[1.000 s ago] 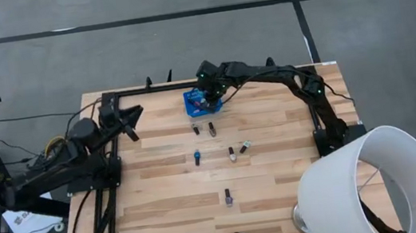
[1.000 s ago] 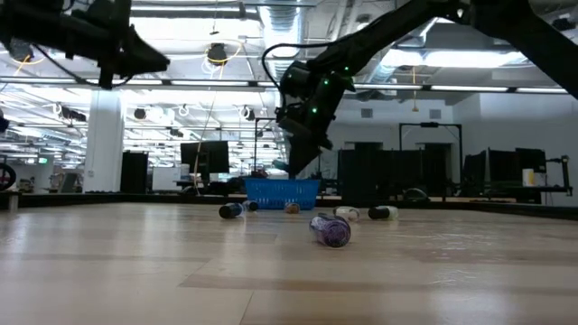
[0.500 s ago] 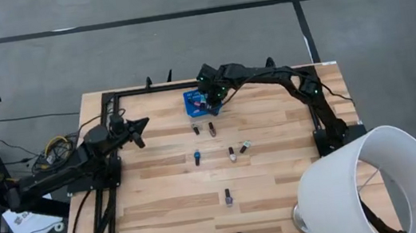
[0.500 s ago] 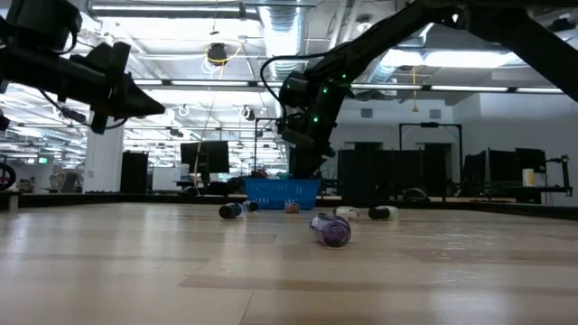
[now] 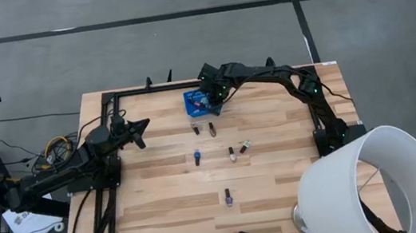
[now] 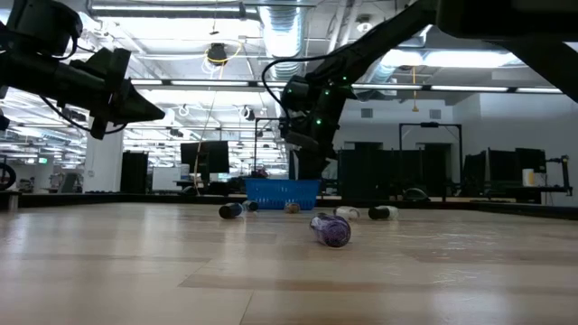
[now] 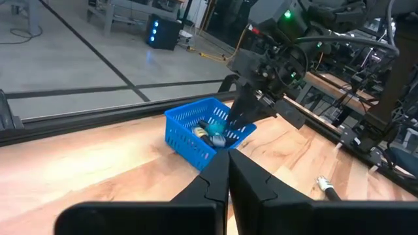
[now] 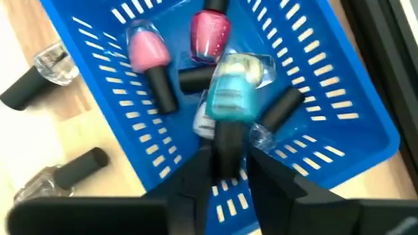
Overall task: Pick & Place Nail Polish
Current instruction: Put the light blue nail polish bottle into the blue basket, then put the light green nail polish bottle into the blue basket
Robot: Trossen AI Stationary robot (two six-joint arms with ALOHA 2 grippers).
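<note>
Right wrist view looks down into the blue slotted plastic basket [image 8: 313, 111], where the right gripper [image 8: 230, 166] hangs with its fingers slightly parted around the dark cap of a teal nail polish bottle [image 8: 230, 98]; whether they grip it I cannot tell. Two pink bottles [image 8: 149, 52] lie beside it in the basket. In the high view, the basket [image 5: 190, 99] sits near the far edge of the wooden table [image 5: 162, 195], with six more bottles [image 5: 227, 197] scattered on the boards. The left gripper [image 5: 143, 126], fingers pressed together and empty, hovers well left of the basket.
</note>
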